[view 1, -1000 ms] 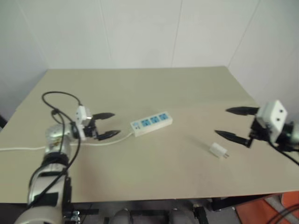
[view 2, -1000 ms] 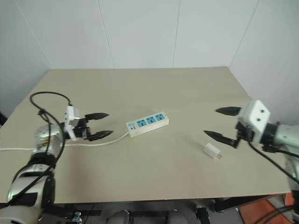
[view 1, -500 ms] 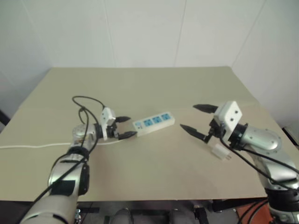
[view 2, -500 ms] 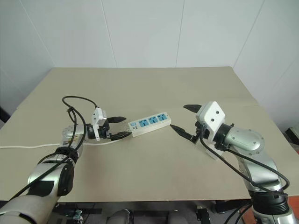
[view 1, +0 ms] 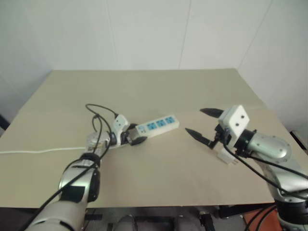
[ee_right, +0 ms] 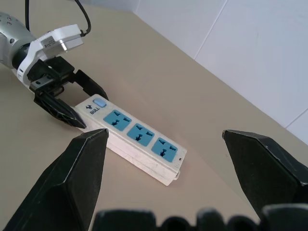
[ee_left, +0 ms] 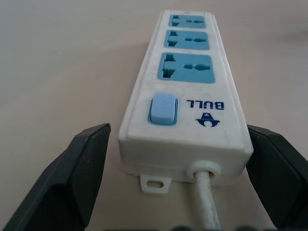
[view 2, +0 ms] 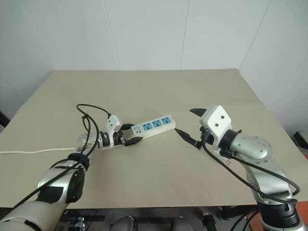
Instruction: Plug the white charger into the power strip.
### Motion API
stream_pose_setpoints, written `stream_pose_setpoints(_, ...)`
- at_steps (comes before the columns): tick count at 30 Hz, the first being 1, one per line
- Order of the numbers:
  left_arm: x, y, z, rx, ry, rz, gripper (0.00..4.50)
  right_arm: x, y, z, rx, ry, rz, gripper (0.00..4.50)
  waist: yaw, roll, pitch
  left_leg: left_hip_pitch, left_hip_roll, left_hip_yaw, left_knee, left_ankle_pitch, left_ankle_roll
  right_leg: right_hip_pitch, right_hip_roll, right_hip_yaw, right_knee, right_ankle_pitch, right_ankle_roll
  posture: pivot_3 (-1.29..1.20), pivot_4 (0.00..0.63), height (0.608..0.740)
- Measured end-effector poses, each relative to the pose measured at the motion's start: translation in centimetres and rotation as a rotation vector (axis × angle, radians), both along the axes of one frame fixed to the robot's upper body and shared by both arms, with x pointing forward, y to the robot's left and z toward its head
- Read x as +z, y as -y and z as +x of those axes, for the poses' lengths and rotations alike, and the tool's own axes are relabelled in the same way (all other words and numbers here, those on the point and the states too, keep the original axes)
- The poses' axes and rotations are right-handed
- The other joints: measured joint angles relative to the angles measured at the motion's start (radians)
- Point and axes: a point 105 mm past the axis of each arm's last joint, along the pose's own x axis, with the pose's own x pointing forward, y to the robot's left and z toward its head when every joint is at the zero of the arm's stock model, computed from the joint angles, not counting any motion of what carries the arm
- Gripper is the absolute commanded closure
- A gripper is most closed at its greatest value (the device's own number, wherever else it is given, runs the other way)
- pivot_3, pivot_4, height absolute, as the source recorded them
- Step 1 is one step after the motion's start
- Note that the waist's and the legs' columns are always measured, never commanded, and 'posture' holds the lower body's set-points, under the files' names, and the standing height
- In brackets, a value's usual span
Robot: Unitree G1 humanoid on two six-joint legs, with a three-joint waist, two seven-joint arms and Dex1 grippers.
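The power strip (view 1: pixel 157 125) lies near the table's middle, a long white bar with blue sockets and a blue switch (ee_left: pixel 162 109) at its cord end. My left gripper (view 1: pixel 136 134) is open, and its fingers (ee_left: pixel 72 178) stand on either side of that cord end without touching it. My right gripper (view 1: pixel 194 121) hovers open above the table to the right of the strip, pointing toward it, with nothing between its fingers (ee_right: pixel 72 183). The white charger (view 1: pixel 225 157) lies on the table under my right wrist, partly hidden by it.
The strip's thin white cord (view 1: pixel 38 150) runs left across the beige table (view 1: pixel 159 91) to its left edge. White walls stand behind and to the right. A black cable (view 1: pixel 98 108) loops above my left forearm.
My left gripper has slid right and down along the cord until its open fingers bracket the strip's end. My right gripper moved left over the charger, then held still. The camera view shifted.
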Motion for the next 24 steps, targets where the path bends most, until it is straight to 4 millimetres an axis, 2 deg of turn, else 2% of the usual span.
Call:
stream_pose_setpoints(5,-0.2,0.6,0.1,0.002,-0.006,0.005,0.03,-0.6,0.2,0.0,-0.016,-0.031,0.0,0.0,0.006,0.0,0.0,0.001,-0.001,0.0,0.001,0.0,0.0,0.001,-0.001,0.0,0.0,0.0,0.001,0.0,0.15,0.74)
stream_pose_setpoints(11,0.0,1.3,0.1,-0.011,-0.001,-0.021,1.23,-0.8,0.4,0.2,-0.04,-0.039,0.002,0.0,0.015,0.0,0.0,0.0,-0.001,0.0,0.001,0.0,0.0,0.001,-0.001,0.0,0.0,0.001,0.001,0.0,0.15,0.74)
stream_pose_setpoints(18,0.0,1.5,-0.2,-0.045,-0.002,-0.022,1.23,-1.3,0.0,0.4,-0.043,-0.051,0.001,0.0,0.016,0.0,0.0,-0.001,-0.001,0.0,0.001,0.0,0.0,0.0,-0.001,0.0,-0.001,0.001,0.001,0.0,0.15,0.74)
stream_pose_setpoints(24,-0.1,2.0,-2.1,-0.219,-0.035,-0.049,1.23,-1.6,0.3,1.1,-0.067,-0.057,-0.006,0.0,0.015,0.0,0.0,-0.002,-0.001,0.0,0.001,0.0,0.0,-0.001,-0.001,0.0,-0.001,0.001,0.001,0.0,0.15,0.74)
